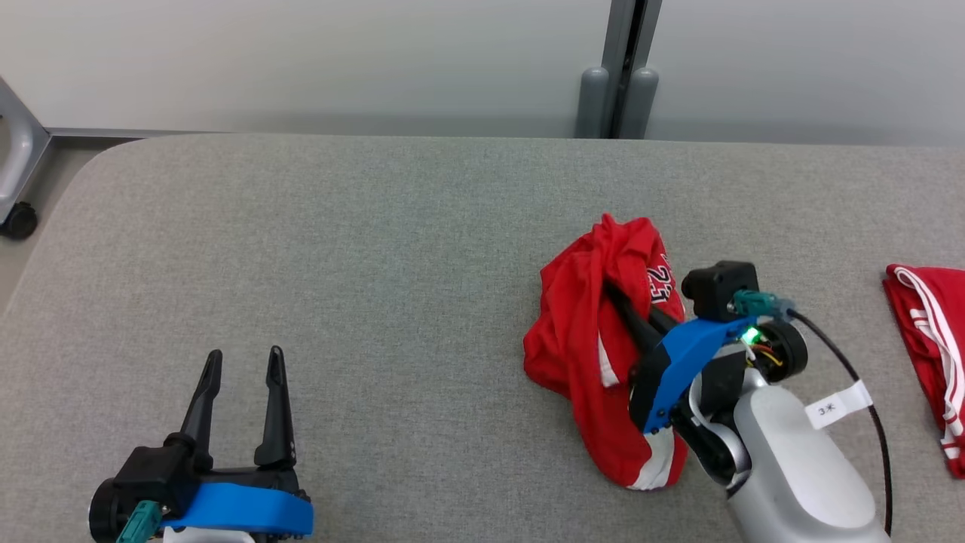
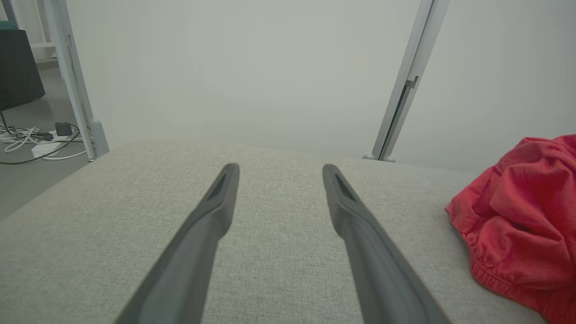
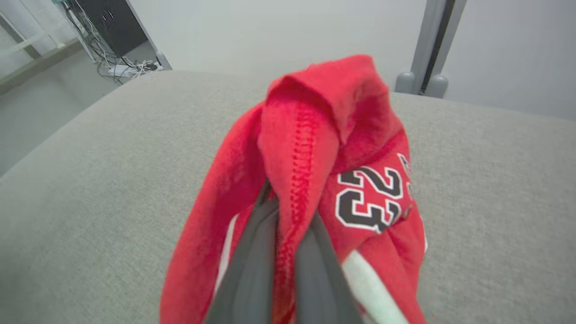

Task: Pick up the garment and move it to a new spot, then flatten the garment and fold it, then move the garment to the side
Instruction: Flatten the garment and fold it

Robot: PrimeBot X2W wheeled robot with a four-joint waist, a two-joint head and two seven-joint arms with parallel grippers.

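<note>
Nearest in the head view, the left gripper [image 1: 246,354] sits at the near edge of the grey table [image 1: 377,226], jaws spread wide and empty. Right of centre, the right gripper [image 1: 620,300] is buried in the crumpled red garment [image 1: 573,347]. The left wrist view shows the garment [image 2: 522,211] off to one side, apart from the left gripper [image 2: 279,173]. In the right wrist view the right gripper [image 3: 281,216] is pinched tight on a raised fold of the garment [image 3: 315,117]. The pinch looks thin, so a quick lift could let the cloth slip free.

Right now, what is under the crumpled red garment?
Gray table shows around the garment. The right pincer is shut on a fold of it. Whatever lies beneath the heap is covered by cloth.
</note>
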